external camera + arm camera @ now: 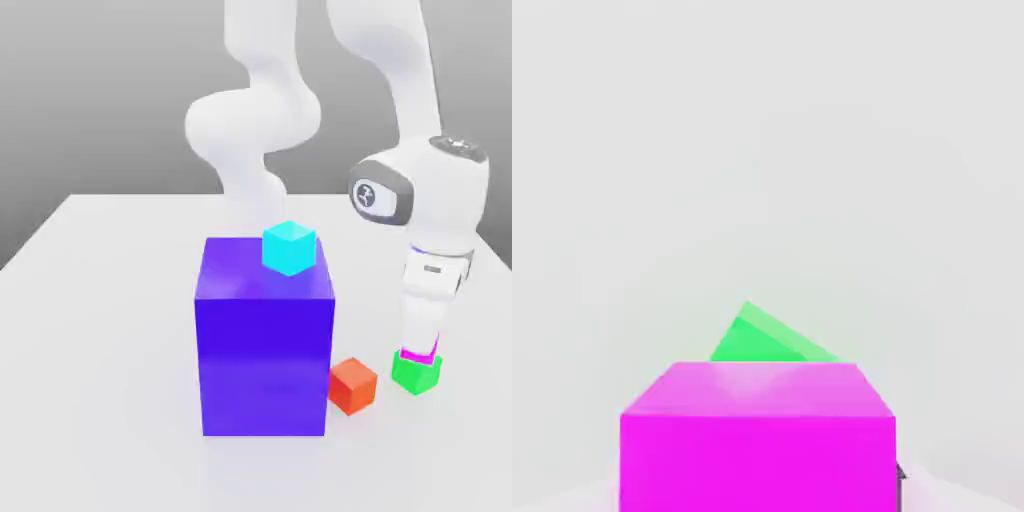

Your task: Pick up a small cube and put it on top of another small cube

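Observation:
The small magenta-pink cube (412, 356) sits on top of the small green cube (416, 374) on the white table, at the exterior view's right. My gripper (420, 346) reaches straight down onto the pink cube and hides most of it. In the hand view the pink cube (757, 435) is very close, and a corner of the green cube (767, 340) sticks out from under it, turned at an angle to it.
A big blue-purple block (265, 340) stands in the middle of the table with a small cyan cube (290, 248) on its top. A small red-orange cube (353, 385) lies between that block and the green cube.

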Tool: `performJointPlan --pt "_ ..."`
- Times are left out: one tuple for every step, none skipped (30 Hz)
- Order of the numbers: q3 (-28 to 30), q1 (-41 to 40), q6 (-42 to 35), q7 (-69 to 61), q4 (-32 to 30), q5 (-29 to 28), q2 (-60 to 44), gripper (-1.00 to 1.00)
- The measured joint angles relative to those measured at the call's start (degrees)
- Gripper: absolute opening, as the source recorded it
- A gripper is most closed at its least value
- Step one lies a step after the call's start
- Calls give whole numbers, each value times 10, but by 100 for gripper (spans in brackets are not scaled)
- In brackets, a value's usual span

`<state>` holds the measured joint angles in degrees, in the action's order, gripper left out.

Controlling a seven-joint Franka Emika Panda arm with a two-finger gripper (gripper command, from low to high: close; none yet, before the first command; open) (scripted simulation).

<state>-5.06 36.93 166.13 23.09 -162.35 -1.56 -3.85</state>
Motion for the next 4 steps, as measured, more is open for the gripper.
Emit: performJointPlan --pt "0 0 0 0 0 0 0 100" --pt "0 0 0 0 0 0 0 100" --pt "1 0 9 2 0 -3 -9 100" --pt "0 0 3 0 0 -1 -3 100"
